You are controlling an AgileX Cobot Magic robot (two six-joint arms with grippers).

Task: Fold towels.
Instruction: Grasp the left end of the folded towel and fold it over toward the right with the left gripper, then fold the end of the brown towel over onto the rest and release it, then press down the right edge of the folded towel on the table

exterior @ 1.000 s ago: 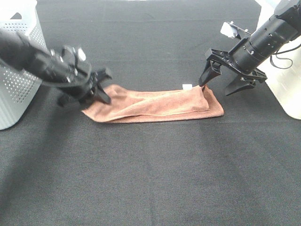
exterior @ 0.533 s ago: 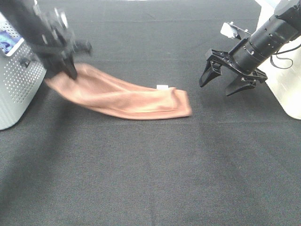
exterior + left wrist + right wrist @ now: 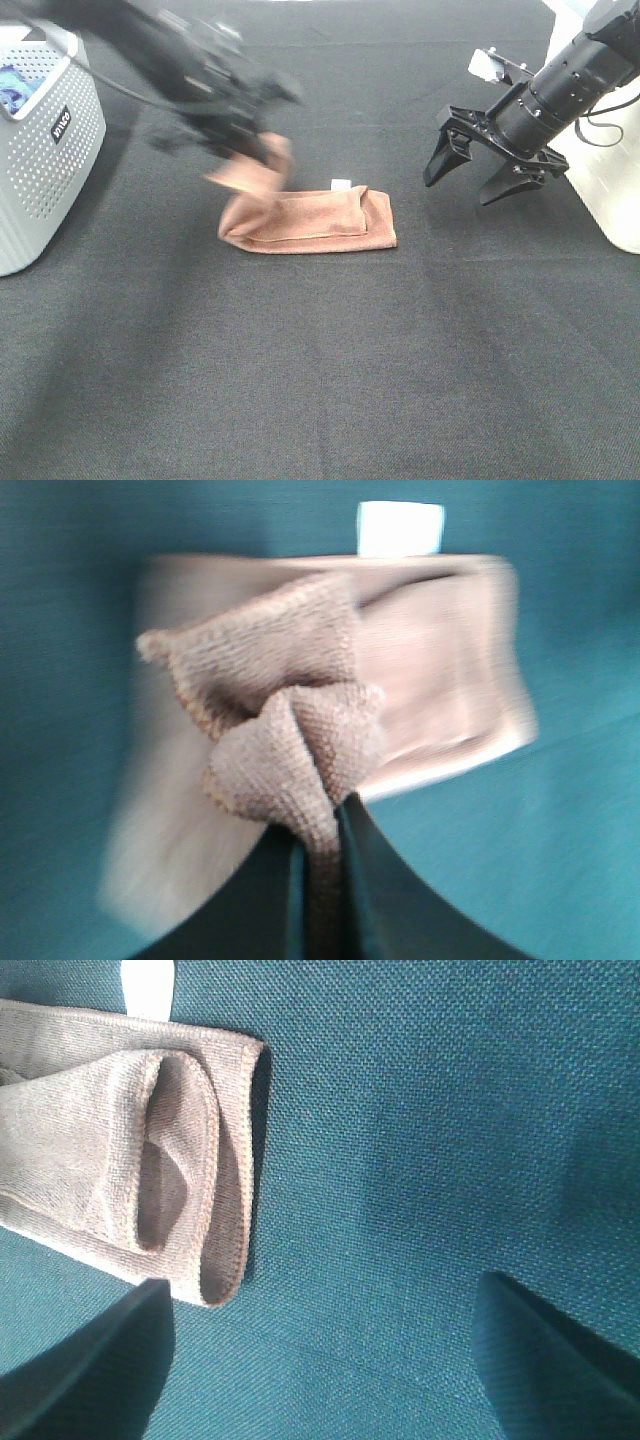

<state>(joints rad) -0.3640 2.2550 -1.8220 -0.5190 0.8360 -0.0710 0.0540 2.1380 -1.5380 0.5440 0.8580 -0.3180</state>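
A brown towel (image 3: 315, 218) lies folded on the dark table, with a white tag (image 3: 341, 184) at its far edge. My left gripper (image 3: 255, 160) is shut on the towel's left end and holds it raised over the rest; the left wrist view shows the pinched cloth (image 3: 300, 750) between the fingers. My right gripper (image 3: 482, 176) is open and empty, hovering to the right of the towel. The right wrist view shows the towel's folded right end (image 3: 150, 1180) lying apart from the gripper.
A white perforated basket (image 3: 45, 150) stands at the left edge. A white bin (image 3: 615, 200) stands at the right edge behind the right arm.
My left gripper dragged the towel to the left, then carried its left end back to the right over the rest, so the towel is now doubled and shorter. The right gripper stayed put.
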